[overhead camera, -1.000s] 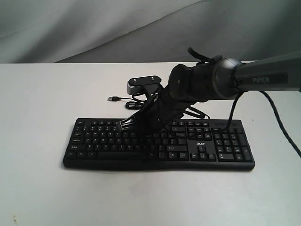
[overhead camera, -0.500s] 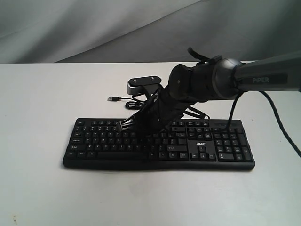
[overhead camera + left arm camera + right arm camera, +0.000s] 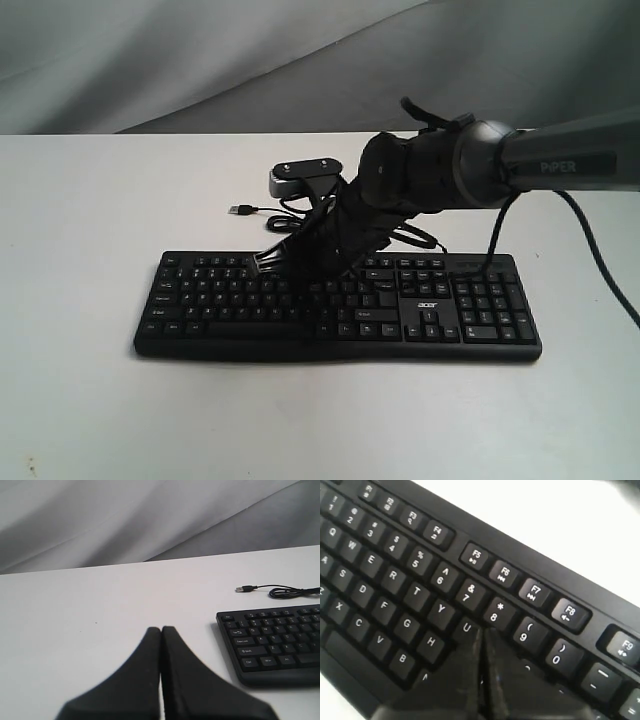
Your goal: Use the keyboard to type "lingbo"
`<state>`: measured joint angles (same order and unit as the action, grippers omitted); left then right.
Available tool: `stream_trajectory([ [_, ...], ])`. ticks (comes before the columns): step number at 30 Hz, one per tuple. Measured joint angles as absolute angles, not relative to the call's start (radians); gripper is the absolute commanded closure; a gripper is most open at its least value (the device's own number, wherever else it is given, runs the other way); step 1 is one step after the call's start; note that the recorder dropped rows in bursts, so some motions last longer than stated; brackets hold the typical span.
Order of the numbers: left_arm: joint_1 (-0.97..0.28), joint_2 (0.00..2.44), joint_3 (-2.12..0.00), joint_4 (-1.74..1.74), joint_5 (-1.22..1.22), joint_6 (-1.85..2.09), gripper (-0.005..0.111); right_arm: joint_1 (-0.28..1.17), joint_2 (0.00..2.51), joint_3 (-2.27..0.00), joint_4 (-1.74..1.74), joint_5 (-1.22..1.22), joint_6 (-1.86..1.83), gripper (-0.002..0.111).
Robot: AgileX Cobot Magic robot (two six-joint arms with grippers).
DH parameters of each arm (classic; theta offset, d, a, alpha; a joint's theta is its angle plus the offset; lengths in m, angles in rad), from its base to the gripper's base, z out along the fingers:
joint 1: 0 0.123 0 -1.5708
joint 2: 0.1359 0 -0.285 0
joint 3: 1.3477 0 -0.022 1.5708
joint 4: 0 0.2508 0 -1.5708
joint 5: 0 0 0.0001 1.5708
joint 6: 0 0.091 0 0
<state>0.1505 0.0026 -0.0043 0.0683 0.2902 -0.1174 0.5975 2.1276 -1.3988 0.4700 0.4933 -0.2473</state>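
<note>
On your left gripper [image 3: 161, 631] the fingers [image 3: 142, 665] are pressed together on nothing, low centre in its wrist view, over bare table [image 3: 75, 605] beside the keyboard's end. The keyboard [image 3: 215, 300] lies flat across the lower middle of the exterior view. Your right gripper [image 3: 481, 636], fingers likewise together, points down just beside U [image 3: 466, 628] and 8 [image 3: 494, 616]; contact cannot be confirmed. Risk, as I judge it: that blunt tip straddles key gaps and may strike a neighbour, or two keys at once.
</note>
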Motion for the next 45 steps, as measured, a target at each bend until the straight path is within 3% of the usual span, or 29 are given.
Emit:
stream_trajectory([
  [12, 0.150, 0.003, -0.004, 0.068, 0.290, -0.117, 0.106, 0.687, 2.062, -1.397, 0.411, 0.543, -0.204, 0.108],
  [45, 0.150, 0.003, -0.004, 0.068, 0.290, -0.117, 0.106, 0.686, 2.116, -1.397, 0.428, 0.544, -0.232, 0.108],
])
